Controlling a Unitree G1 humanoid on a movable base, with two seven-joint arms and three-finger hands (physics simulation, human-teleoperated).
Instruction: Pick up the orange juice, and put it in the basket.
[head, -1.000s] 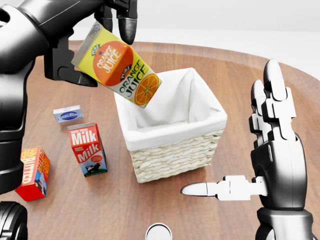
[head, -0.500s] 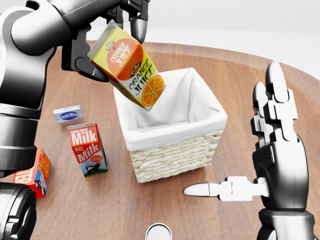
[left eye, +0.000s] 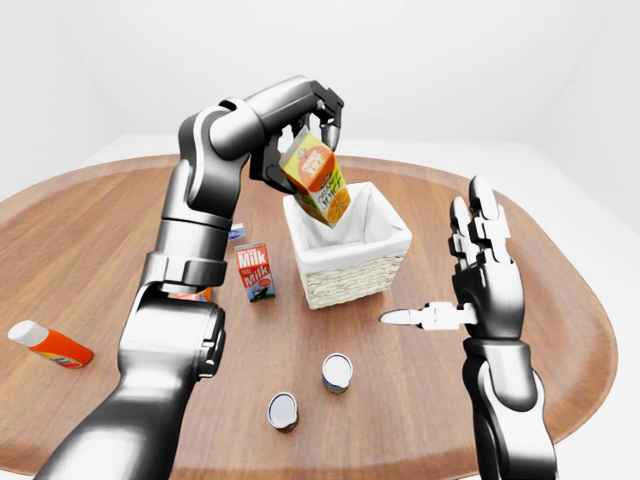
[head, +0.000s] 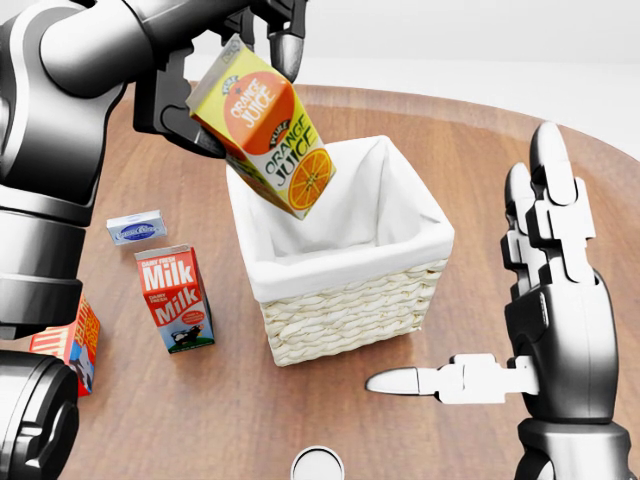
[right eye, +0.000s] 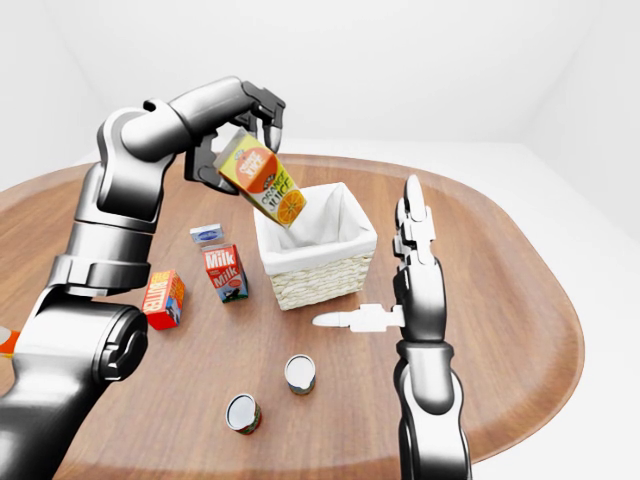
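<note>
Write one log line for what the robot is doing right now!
left hand: holds orange juice tilted over basket | right hand: open, empty | juice: not yet in

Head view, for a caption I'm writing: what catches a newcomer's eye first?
The bright orange juice carton, tilted in the left hand at upper left, over the basket's left rim. Next, the right hand at the right edge, fingers spread and empty, beside the basket. A red milk carton stands left of it.
</note>
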